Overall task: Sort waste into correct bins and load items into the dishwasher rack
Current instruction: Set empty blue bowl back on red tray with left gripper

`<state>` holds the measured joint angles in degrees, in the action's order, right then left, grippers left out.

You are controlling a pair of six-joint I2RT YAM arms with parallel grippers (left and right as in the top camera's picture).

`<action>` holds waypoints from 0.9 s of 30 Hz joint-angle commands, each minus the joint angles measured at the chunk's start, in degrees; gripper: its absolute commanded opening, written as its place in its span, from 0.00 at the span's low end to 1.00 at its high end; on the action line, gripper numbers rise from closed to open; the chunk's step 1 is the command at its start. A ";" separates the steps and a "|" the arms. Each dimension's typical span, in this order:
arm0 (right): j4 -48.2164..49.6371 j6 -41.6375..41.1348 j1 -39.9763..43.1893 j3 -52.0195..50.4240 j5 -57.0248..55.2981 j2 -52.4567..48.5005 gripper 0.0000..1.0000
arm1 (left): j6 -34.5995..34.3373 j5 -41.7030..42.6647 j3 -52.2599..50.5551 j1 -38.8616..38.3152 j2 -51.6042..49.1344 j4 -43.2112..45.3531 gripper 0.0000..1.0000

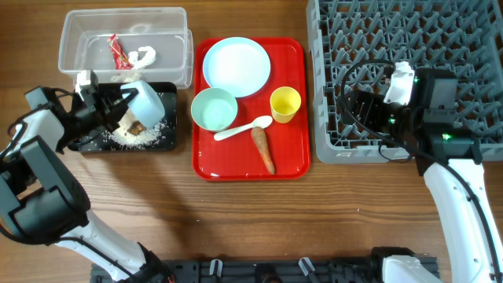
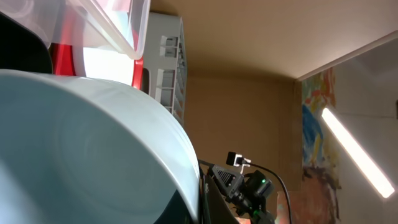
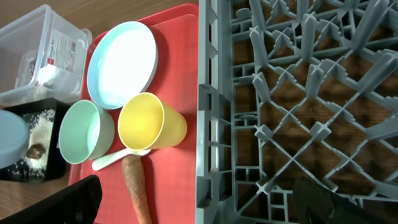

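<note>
Light blue bowl (image 1: 149, 104) tipped over black tray (image 1: 94, 142) at table's 9 o'clock, clamped in left gripper (image 1: 122, 107). Rice grains (image 1: 141, 138) and brown scrap (image 1: 135, 126) lie beneath. Right gripper (image 1: 351, 106) jaws apart over dishwasher rack (image 1: 440, 31), 3 o'clock.
</note>
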<state>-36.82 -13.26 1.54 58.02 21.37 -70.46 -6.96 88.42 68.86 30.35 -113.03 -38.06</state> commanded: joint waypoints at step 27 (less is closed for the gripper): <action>0.48 -0.26 -0.42 1.22 -0.42 -0.48 1.00 | -8.98 -89.72 -1.57 -67.25 5.07 -10.91 0.08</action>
<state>-36.49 -13.26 1.54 58.02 21.34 -70.46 -14.59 -1.91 67.77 -37.08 -106.21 -49.08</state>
